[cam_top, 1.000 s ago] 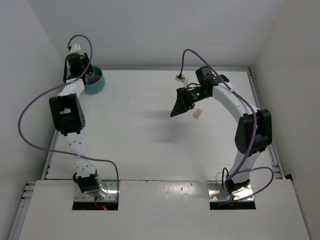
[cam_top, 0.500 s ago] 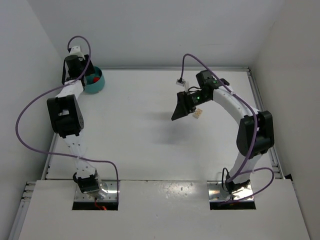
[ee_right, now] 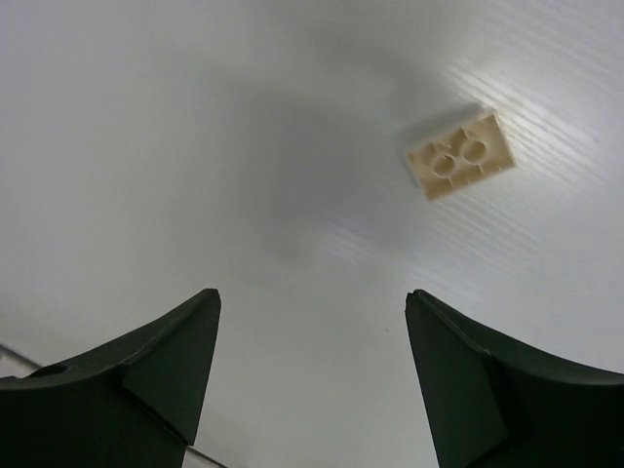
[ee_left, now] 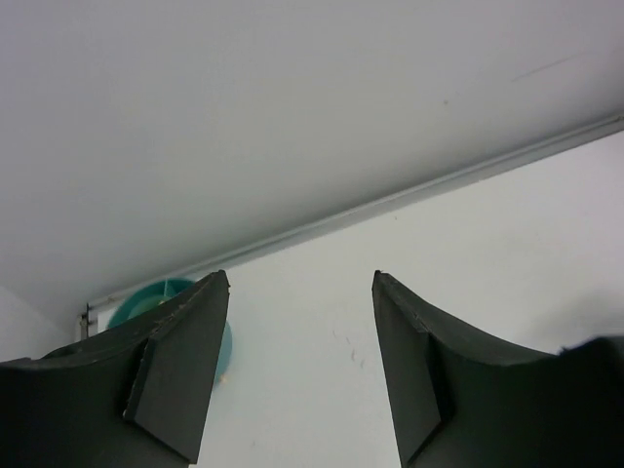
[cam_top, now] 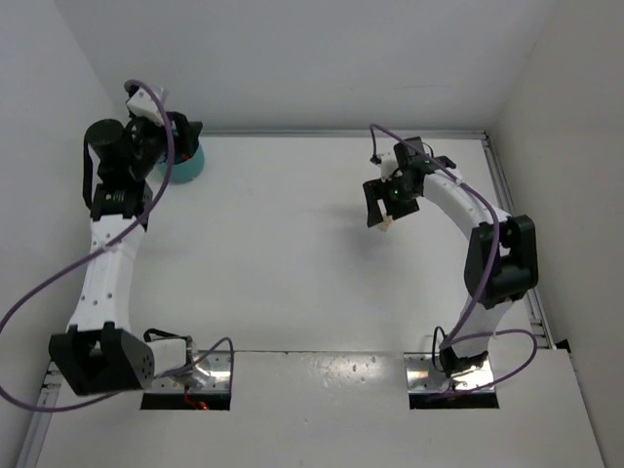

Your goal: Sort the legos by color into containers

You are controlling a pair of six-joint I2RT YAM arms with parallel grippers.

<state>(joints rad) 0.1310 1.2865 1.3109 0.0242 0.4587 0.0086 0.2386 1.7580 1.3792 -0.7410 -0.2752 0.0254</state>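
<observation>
Lighting was bright, even, diffuse from above; white surface (cam_top: 292,283) was near washed out; soft grey shadow lay ahead of the right gripper (ee_right: 312,297); that gripper itself showed dark, slightly unfocused.

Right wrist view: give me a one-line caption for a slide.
Right tool, jaws open, hovers above the white table with a lone pale yellow lego brick lying loose just beyond it.
</observation>
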